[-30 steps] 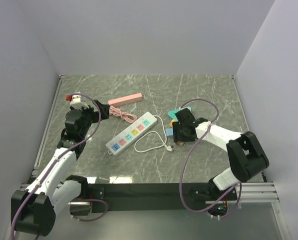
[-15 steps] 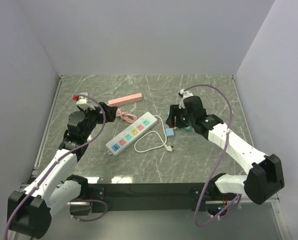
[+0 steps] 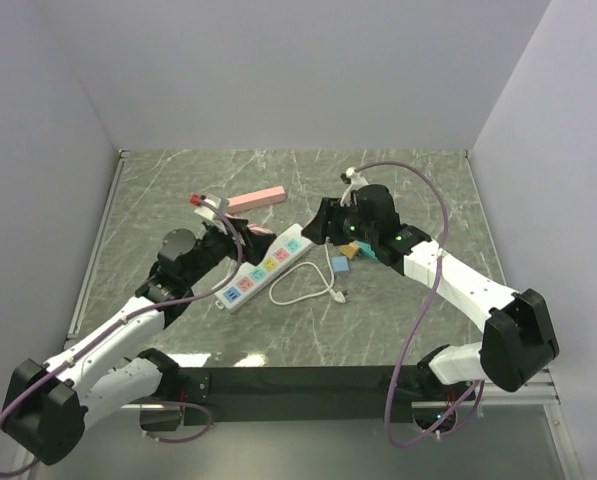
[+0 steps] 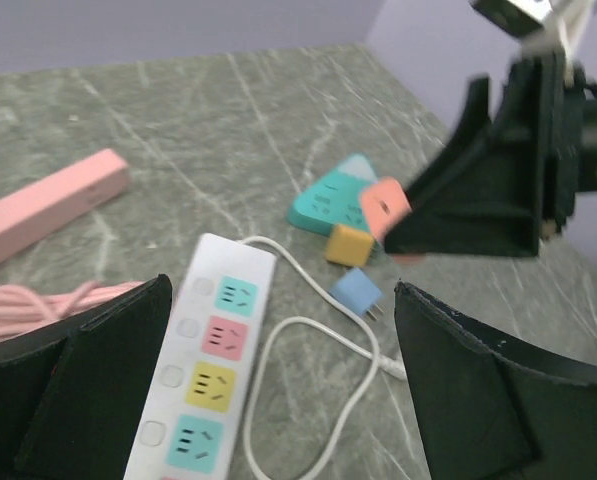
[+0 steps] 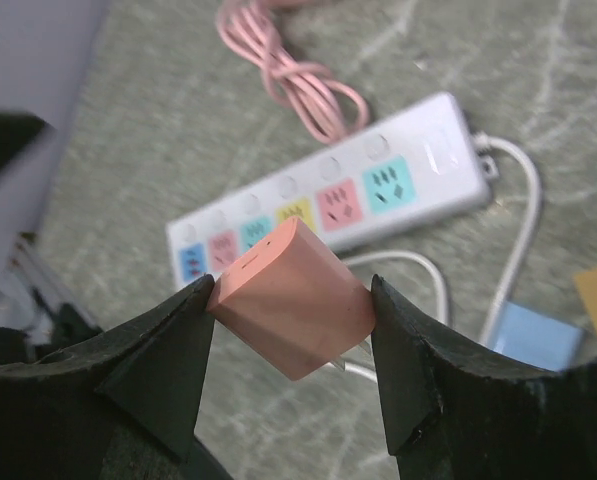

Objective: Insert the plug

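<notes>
Salmon-pink plug (image 5: 293,290), clamped in your right hand (image 5: 290,310), hovers centre-frame above the white power strip (image 5: 328,205) on the bench (image 5: 428,60); your left hand (image 4: 283,370) stands wide open, holding nothing.

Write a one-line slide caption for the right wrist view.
Right claw grips the salmon plug, facing the white power strip.

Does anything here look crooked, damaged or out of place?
Only one thing: the orange plug sits tilted in the right gripper, not square to it. The white power strip lies flat on the table and looks undamaged.
</notes>
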Controlling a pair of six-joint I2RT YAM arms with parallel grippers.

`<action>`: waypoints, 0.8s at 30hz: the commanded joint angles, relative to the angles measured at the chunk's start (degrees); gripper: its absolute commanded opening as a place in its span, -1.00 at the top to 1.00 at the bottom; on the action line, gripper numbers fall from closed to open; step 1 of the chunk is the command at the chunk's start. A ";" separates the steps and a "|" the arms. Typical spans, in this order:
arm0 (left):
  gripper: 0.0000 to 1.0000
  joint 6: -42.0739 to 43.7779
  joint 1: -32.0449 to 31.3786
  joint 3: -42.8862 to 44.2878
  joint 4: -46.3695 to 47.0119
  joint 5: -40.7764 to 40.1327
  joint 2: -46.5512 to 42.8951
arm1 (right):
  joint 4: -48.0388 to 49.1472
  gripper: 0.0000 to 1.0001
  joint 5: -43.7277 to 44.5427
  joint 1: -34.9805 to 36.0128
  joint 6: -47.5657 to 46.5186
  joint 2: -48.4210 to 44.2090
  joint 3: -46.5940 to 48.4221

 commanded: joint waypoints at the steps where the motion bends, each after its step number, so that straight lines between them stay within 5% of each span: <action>1: -0.99 3.13 -4.15 1.91 5.08 1.48 1.46 | 12.73 0.79 -3.32 0.36 8.00 -3.20 1.91; 24: -0.99 -1.70 -10.84 0.42 23.55 -6.60 9.46 | 24.17 0.84 -8.95 6.42 17.15 1.19 3.32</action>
